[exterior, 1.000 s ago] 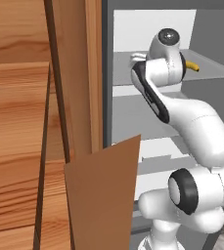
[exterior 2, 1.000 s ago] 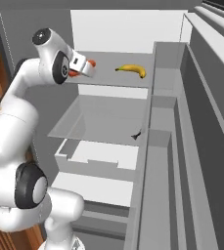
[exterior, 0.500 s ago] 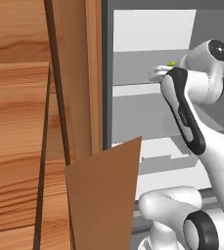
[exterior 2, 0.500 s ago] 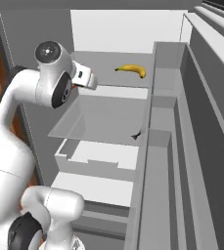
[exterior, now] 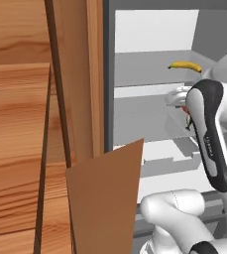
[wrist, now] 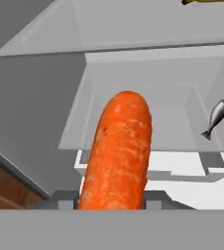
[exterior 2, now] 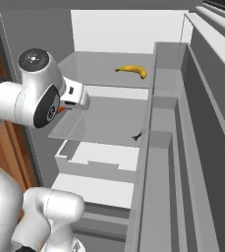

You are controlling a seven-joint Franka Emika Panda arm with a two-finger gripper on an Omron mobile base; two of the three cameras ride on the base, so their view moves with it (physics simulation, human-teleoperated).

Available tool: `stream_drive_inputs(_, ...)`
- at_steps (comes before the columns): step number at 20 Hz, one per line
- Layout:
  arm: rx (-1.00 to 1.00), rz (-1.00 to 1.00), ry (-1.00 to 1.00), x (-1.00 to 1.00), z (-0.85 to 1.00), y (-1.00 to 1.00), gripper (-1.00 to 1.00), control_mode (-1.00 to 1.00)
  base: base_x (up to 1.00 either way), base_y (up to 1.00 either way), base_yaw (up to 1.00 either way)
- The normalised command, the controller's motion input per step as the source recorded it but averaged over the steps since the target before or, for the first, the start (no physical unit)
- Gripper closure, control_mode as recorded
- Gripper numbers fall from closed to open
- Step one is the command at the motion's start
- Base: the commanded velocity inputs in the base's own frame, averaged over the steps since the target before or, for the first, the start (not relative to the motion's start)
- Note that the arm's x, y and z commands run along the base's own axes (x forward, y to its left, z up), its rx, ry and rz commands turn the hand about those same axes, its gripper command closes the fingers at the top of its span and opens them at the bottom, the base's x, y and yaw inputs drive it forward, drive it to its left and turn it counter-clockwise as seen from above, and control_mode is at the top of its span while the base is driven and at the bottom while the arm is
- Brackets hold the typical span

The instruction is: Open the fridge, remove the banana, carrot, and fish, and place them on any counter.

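Inside the fridge (exterior 2: 109, 29), the banana (exterior 2: 131, 71) lies on an upper shelf, the fish (exterior 2: 137, 136) on the shelf below.

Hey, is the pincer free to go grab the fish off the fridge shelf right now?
Probably not yet. The pincer is shut on the carrot, so it must set that down first. The fish itself lies unobstructed on the shelf, with the fridge open.

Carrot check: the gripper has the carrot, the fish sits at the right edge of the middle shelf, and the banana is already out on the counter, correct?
Not quite. The banana is not on the counter; the right base view shows it lying on the fridge's upper shelf. The rest stands: the hand view shows the gripper holding the carrot, with the fish at the middle shelf's right edge.
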Motion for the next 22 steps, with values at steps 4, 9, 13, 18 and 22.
stream_drive_inputs(4,-0.14,0.0,0.23,-0.86,-0.47,0.01,1.0,-1.0,0.0,0.0,0.0)
stream_drive_inputs(9,-0.11,0.0,0.06,-0.17,-0.59,0.17,1.0,-1.0,0.0,0.0,0.0)
stream_drive_inputs(13,0.0,0.0,0.0,0.0,0.0,0.0,1.0,1.0,-0.61,0.01,0.0)
stream_drive_inputs(18,0.0,0.0,0.0,0.0,0.0,0.0,1.0,1.0,-1.0,-0.24,-0.03)
stream_drive_inputs(22,0.0,0.0,0.0,0.0,0.0,0.0,1.0,1.0,-1.0,-0.28,0.02)
